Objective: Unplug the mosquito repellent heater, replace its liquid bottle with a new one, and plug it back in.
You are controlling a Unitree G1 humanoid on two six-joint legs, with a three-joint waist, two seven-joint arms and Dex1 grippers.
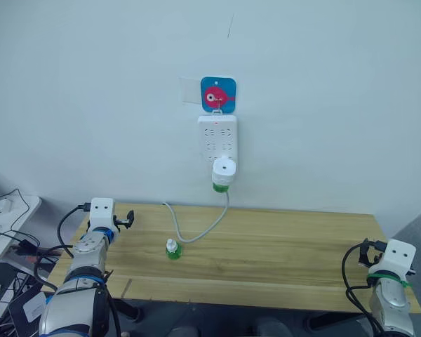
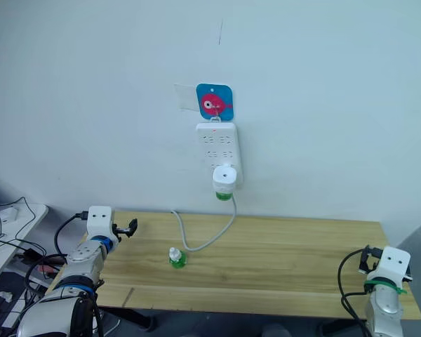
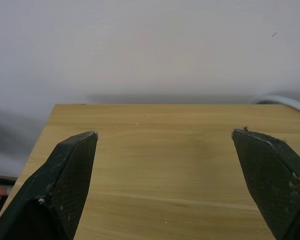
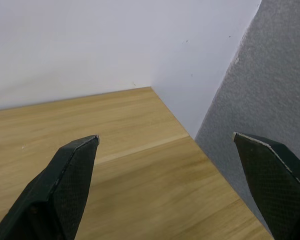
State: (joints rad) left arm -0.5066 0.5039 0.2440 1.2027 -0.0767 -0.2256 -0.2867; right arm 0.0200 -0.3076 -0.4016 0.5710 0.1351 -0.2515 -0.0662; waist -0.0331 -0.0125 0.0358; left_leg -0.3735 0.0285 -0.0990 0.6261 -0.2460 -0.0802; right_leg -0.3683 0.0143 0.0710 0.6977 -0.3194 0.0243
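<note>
Heater status: the mosquito repellent heater is plugged into the lowest socket row of a white power strip that hangs upright on the wall from a blue hook plate with a pink fish. Its liquid bottle, green, is seated under the heater and projects downward, clear of the bench. The strip's grey cable drops from the strip, loops across the wooden bench top and off its rear edge, passing near the new bottle, a small green bottle with a white cap standing upright on the bench, left of centre and well apart from the heater. Left gripper sits over the left rear corner of the bench with its fingers spread wide and grasping nothing. Right gripper sits over the right end of the bench, beside the wall edge, its fingers likewise released and empty. Both grippers are well apart from the bottle and the heater.
</note>
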